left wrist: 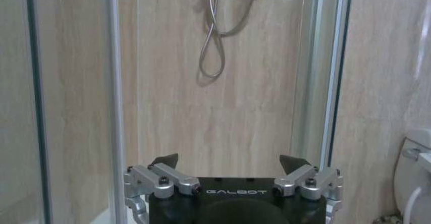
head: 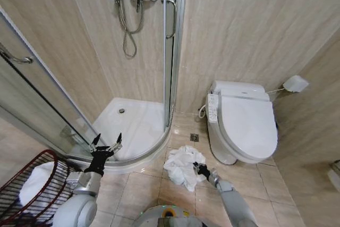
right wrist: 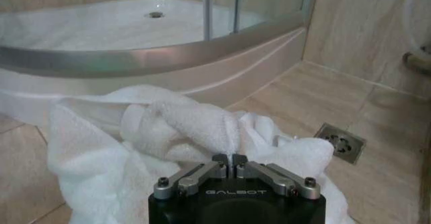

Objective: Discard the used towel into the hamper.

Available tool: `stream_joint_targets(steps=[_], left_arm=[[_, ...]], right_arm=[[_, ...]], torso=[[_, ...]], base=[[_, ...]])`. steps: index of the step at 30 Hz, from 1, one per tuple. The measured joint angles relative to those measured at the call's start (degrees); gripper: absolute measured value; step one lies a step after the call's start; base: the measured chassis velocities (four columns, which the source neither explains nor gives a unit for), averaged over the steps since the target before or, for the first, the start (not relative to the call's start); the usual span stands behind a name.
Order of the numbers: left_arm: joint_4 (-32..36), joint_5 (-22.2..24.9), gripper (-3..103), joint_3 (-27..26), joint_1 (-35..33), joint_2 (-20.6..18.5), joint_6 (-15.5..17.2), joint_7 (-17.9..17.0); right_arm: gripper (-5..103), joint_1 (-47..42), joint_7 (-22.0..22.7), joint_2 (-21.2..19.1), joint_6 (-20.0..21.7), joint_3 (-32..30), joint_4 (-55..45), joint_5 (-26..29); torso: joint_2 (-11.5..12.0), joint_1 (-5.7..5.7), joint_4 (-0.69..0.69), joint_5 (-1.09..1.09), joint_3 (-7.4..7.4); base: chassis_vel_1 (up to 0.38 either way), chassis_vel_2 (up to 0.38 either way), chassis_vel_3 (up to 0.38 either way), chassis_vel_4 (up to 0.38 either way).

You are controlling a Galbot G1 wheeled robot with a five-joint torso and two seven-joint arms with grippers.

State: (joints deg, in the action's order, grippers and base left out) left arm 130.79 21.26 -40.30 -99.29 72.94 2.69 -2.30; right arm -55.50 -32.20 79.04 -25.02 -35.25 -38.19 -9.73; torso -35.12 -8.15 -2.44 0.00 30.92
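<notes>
A crumpled white towel point(head: 180, 166) point(right wrist: 161, 133) lies on the tiled floor between the shower tray and the toilet. My right gripper point(head: 200, 170) point(right wrist: 231, 159) is down at its right edge, fingers shut on a raised fold of the cloth. The hamper point(head: 16, 187), a dark reddish-brown open-weave basket, stands at the lower left with something white inside it. Just right of the hamper, my left gripper point(head: 107, 146) point(left wrist: 229, 161) is held up, open and holding nothing, facing the shower.
A white toilet point(head: 245, 126) stands right of the towel. The curved shower tray point(head: 133, 123) point(right wrist: 135, 57) with its glass door point(head: 171, 46) fills the left and centre. A floor drain point(head: 194, 137) point(right wrist: 340, 142) sits just beyond the towel.
</notes>
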Motion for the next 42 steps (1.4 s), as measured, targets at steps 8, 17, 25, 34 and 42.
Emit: stream_joint_targets(steps=[8, 17, 25, 34, 42], left_arm=[[0.0, 0.0, 98, 0.0, 0.0, 0.0, 0.0, 0.0], [0.0, 0.0, 98, 0.0, 0.0, 0.0, 0.0, 0.0], [0.0, 0.0, 98, 0.0, 0.0, 0.0, 0.0, 0.0], [0.0, 0.0, 98, 0.0, 0.0, 0.0, 0.0, 0.0], [0.0, 0.0, 98, 0.0, 0.0, 0.0, 0.0, 0.0]], right_arm=[[3, -3.2, 1.2, 1.5, -0.2, -3.6, -7.7, 3.8], [3, -13.8, 3.9, 2.8, 7.7, -4.3, -31.0, 21.0], [3, -19.3, 3.9, 5.3, 10.6, -3.7, -44.8, 31.1], [3, -21.9, 5.7, 6.2, 13.8, -3.4, -54.9, 38.4], [3, -22.8, 8.5, 6.1, 14.8, -4.2, -60.3, 38.6]], torso=[[0.0, 0.00, 0.00, 0.00, 0.00], [0.0, 0.00, 0.01, -0.01, -0.01], [0.0, 0.00, 0.00, 0.00, -0.01], [0.0, 0.00, 0.00, -0.01, 0.00], [0.0, 0.00, 0.00, 0.00, 0.00]], base=[[0.000, 0.000, 0.000, 0.000], [0.000, 0.000, 0.000, 0.000], [0.000, 0.000, 0.000, 0.000], [0.000, 0.000, 0.000, 0.000], [0.000, 0.000, 0.000, 0.000]])
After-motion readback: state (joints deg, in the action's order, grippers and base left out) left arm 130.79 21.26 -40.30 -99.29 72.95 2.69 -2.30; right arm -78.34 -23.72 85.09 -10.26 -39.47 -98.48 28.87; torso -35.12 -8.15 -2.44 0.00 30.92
